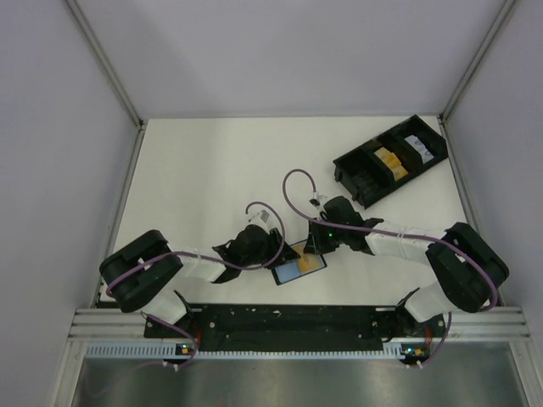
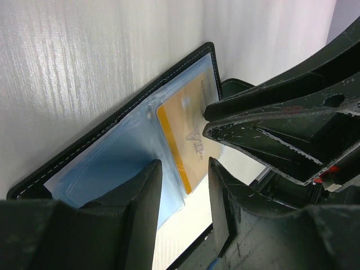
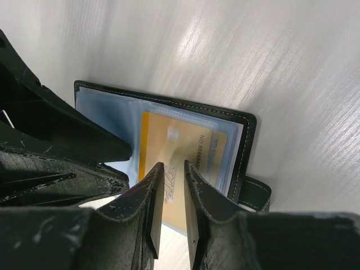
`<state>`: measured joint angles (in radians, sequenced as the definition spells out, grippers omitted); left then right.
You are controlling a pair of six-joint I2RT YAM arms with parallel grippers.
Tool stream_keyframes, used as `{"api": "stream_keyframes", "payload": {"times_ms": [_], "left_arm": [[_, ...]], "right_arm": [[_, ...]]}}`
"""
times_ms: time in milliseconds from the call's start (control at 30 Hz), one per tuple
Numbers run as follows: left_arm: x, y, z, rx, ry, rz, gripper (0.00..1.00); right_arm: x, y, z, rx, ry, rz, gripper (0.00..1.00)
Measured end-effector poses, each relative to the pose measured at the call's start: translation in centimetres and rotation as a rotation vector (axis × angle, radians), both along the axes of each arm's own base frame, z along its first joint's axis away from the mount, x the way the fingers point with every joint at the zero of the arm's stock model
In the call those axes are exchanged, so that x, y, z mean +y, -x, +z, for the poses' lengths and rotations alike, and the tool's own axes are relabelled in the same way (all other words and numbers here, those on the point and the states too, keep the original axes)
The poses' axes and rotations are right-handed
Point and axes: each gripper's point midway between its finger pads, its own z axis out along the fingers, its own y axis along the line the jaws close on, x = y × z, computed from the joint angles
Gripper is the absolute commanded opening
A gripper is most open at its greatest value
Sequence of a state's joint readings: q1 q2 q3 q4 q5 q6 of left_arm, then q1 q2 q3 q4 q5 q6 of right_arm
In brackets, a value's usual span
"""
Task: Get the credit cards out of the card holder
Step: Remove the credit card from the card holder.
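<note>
Top external view: the card holder is seen lying open and flat on the white table, close to the near edge and about midway across. It is well apart from the long black compartmented tray at the far right. Both arms are bent inward over it.

From the left wrist view, one orange-yellow credit card is seen in a glossy blue-grey sleeve of the holder. How much of it is clear of the pocket cannot be told. The left gripper is held low over the holder's left part. Its fingers are spread and nothing is clamped between them. Whether the sleeve is pressed down by them cannot be told.

From the right wrist view, the right gripper is set over the card, on the side of the holder with the small black tab. Its fingers are drawn close together, with a slim gap left through which the card shows. Whether the card is actually pinched cannot be told.

Several failures are judged possible from here. If the holder is not pinned, it could be dragged along with the card instead of the card being freed. The sleeve could be caught together with the card, so that both are lifted. A thin, slick card could be lost from a shallow pinch. Contact between the two grippers is also a risk, since they are crowded over one small object.
</note>
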<state>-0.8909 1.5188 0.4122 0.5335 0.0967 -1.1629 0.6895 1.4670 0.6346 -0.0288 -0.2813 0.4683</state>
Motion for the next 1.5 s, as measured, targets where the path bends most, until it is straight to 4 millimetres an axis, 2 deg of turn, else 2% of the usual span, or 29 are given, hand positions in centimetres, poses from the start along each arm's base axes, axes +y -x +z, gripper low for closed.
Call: {"api": "stream_keyframes", "payload": {"times_ms": [167, 367, 533, 933, 1333, 1500], "left_arm": [[-0.1, 0.0, 0.1, 0.005, 0.007, 0.004, 0.43], [0.0, 0.1, 0.2, 0.007, 0.004, 0.005, 0.42], [0.1, 0.1, 0.4, 0.007, 0.003, 0.005, 0.42], [-0.2, -0.3, 1.6, -0.017, 0.013, 0.003, 0.42], [-0.1, -0.2, 0.7, -0.003, -0.008, 0.008, 0.42], [-0.1, -0.1, -0.4, 0.025, -0.022, 0.014, 0.40]], "right_arm": [[-0.1, 0.0, 0.0, 0.000, 0.006, -0.007, 0.21], [-1.6, -0.2, -0.1, -0.022, 0.076, -0.032, 0.21], [-2.1, -0.3, -0.1, -0.029, 0.106, -0.033, 0.21], [-1.9, 0.1, -0.2, -0.012, 0.099, -0.018, 0.14], [-1.3, 0.1, -0.4, -0.005, 0.076, -0.001, 0.11], [-1.1, 0.2, -0.4, -0.003, 0.067, 0.005, 0.11]]}}
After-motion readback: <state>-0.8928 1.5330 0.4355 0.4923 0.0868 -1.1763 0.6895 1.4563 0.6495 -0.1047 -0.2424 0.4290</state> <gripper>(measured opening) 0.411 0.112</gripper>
